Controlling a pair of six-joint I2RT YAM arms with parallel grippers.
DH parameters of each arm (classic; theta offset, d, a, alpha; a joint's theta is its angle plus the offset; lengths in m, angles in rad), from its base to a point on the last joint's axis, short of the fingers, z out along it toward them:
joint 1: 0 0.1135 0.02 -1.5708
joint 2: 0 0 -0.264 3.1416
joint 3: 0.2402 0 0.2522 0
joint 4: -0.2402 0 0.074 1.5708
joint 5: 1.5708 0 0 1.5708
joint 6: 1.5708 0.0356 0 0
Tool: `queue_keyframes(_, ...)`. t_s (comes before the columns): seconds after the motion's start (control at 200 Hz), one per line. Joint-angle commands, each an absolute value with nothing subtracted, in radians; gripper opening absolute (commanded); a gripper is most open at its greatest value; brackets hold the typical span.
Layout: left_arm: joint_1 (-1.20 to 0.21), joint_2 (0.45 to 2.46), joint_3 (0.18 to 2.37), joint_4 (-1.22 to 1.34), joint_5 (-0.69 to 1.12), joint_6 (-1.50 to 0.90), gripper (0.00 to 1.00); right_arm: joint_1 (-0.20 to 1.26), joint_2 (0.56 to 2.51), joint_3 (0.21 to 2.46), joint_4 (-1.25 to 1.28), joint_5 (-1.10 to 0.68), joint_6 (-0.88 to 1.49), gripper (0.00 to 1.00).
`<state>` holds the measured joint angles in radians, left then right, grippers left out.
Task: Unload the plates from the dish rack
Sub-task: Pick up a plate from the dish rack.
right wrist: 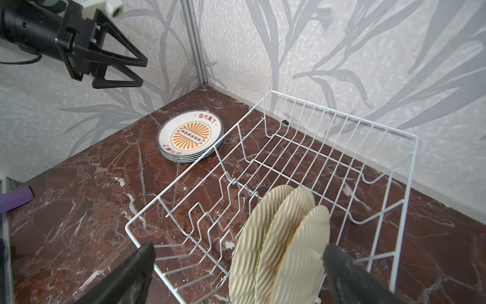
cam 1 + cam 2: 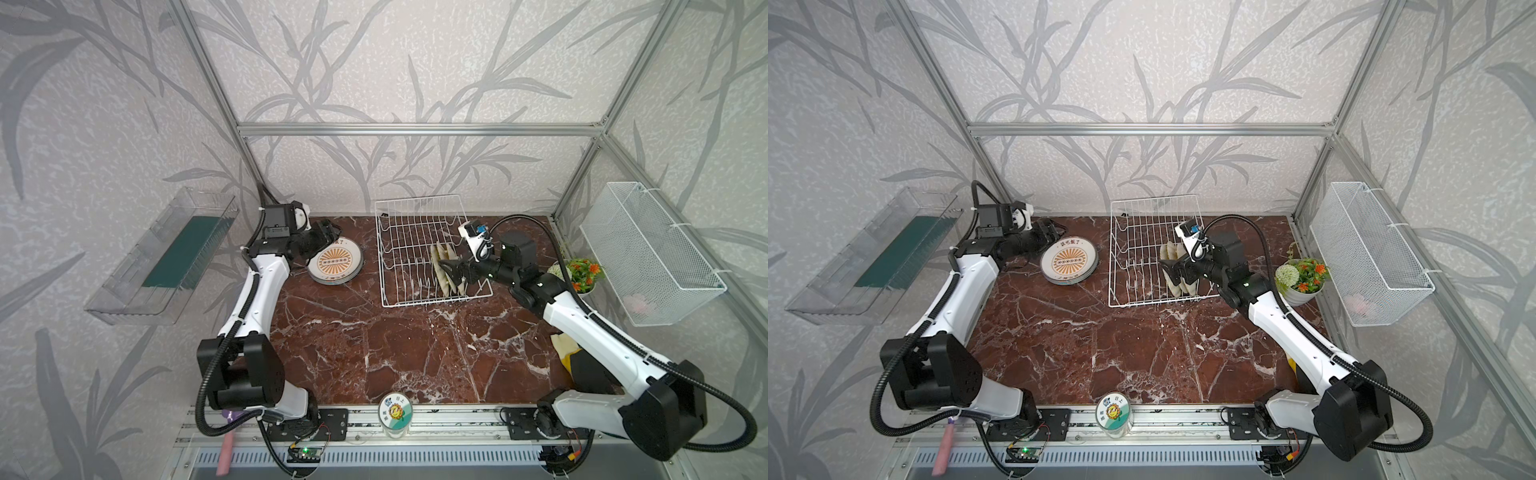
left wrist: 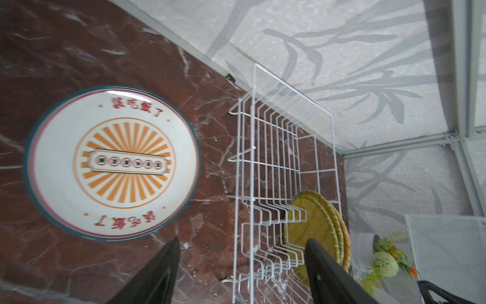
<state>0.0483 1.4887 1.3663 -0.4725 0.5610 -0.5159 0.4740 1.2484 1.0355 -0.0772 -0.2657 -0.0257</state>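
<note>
Looking down at the bench (image 2: 374, 345), I see the white plates (image 2: 336, 262) lying in a flat stack, sunburst face up, just to the left of the dish rack (image 2: 415, 232) and out of it. The right wrist view shows several rims (image 1: 184, 159) one under another in that stack.

My left tool (image 1: 143, 72) hangs at the far left edge of the stack, raised off the bench. Its jaws stand apart with nothing between them, and it touches no plate.

Three woven plates (image 1: 278, 237) stand on edge between the prongs at the near right end of the rack, packed close and leaning against each other. The other slots of the rack hold nothing.

My right tool (image 1: 240, 247) reaches into the rack from the right with its jaws wide. One finger (image 1: 142, 260) sits well clear on one side of the woven plates, and the other finger (image 1: 339, 263) is just beside the edge of the nearest one. I cannot tell whether that finger touches it. Nothing is gripped.

A flower pot (image 2: 579, 274) stands on the bench to the right of the rack, behind the right arm.
</note>
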Motion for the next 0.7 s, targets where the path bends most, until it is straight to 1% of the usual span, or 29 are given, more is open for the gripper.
queue_keyframes(0.0,-0.025,1.494,1.395,-0.462,0.585,-0.529,0.77,0.46,1.193,1.072,-0.176,-0.123,0.051,0.99)
queue_keyframes(0.22,-0.193,1.557,1.413,-0.373,0.648,-0.614,0.76,0.351,1.11,1.039,-0.241,-0.086,0.139,0.99)
queue_keyframes(0.34,-0.277,1.612,1.416,-0.309,0.665,-0.662,0.74,0.318,1.093,1.04,-0.295,-0.078,0.153,0.99)
queue_keyframes(0.485,-0.361,1.695,1.453,-0.318,0.658,-0.683,0.67,0.302,1.076,1.018,-0.296,-0.088,0.156,0.99)
queue_keyframes(0.57,-0.396,1.736,1.479,-0.33,0.649,-0.701,0.62,0.301,1.073,1.017,-0.305,-0.092,0.155,0.99)
queue_keyframes(0.695,-0.445,1.784,1.504,-0.314,0.646,-0.731,0.57,0.299,1.062,1.004,-0.3,-0.085,0.146,0.99)
